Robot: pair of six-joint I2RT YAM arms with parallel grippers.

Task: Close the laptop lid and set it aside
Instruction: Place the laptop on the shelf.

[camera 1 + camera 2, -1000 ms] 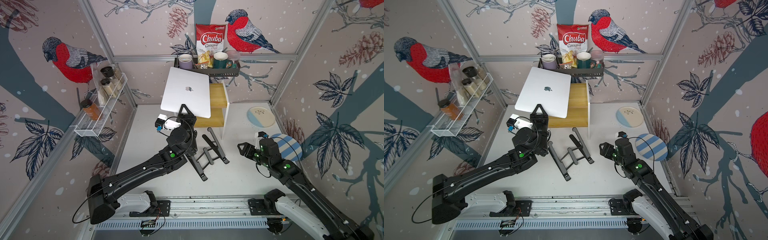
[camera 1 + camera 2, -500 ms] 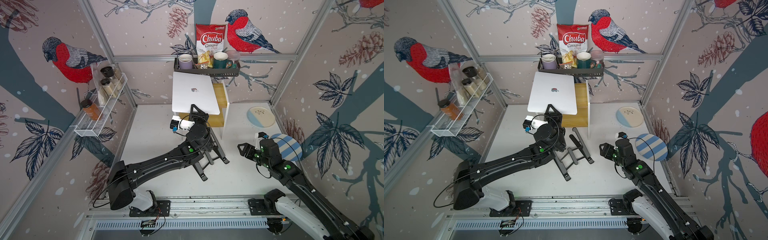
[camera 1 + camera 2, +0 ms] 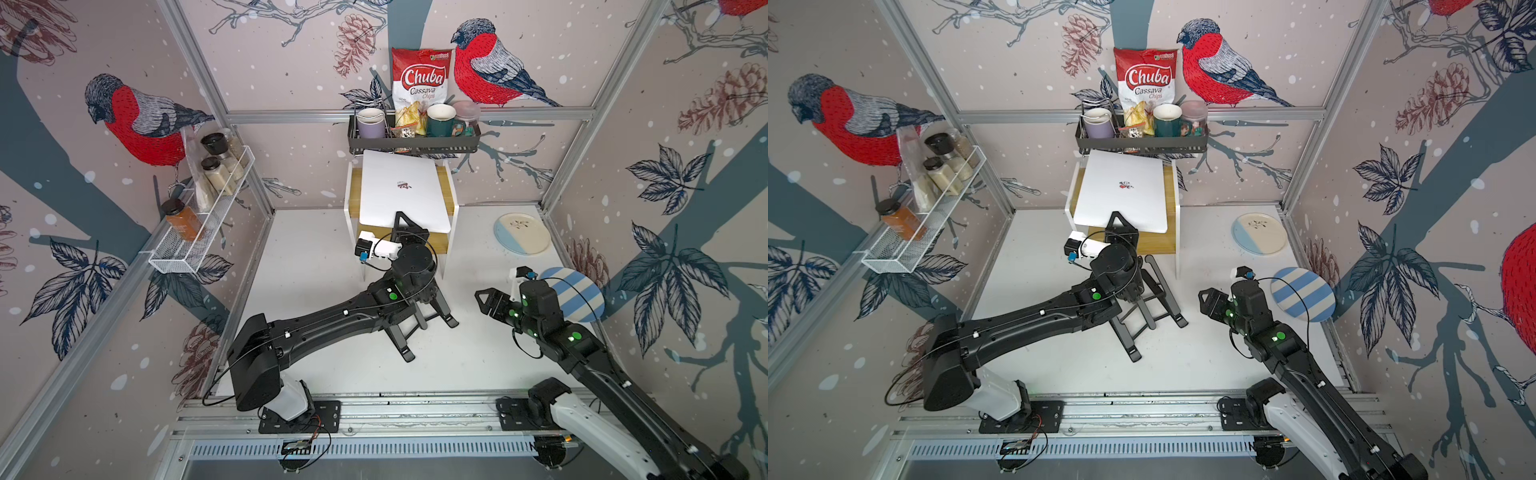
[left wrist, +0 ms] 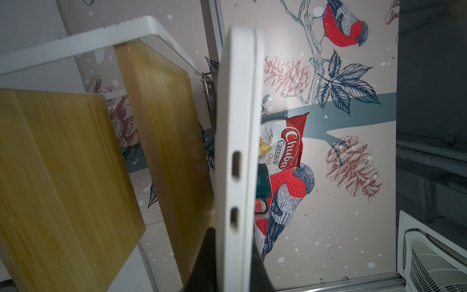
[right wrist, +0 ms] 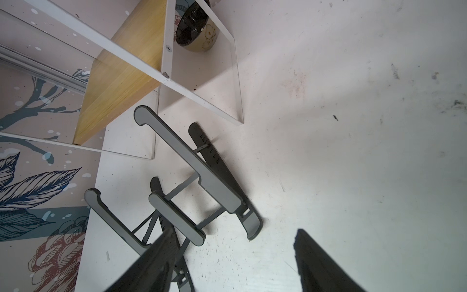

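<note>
We have two arms of matte black links, left arm [image 3: 332, 320] and right arm [image 3: 582, 353], each with a white shoulder housing on a black screwed plate at the aluminium rail [image 3: 415, 409]. Green dots mark the joints and thin black cables loop alongside. The left tool [image 3: 400, 218] and right tool [image 3: 484, 298] end in black triangles.

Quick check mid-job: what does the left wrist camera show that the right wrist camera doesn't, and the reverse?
Left wrist only: the thin silver-white laptop, closed, edge-on with two ports, left jaws shut on it; behind, the red-and-white Chuba chips bag. Right wrist only: the black folding slatted stand, a dark glossy flower-painted bowl, right jaws open, empty. Both: the two-tier wooden shelf with white frame.
</note>
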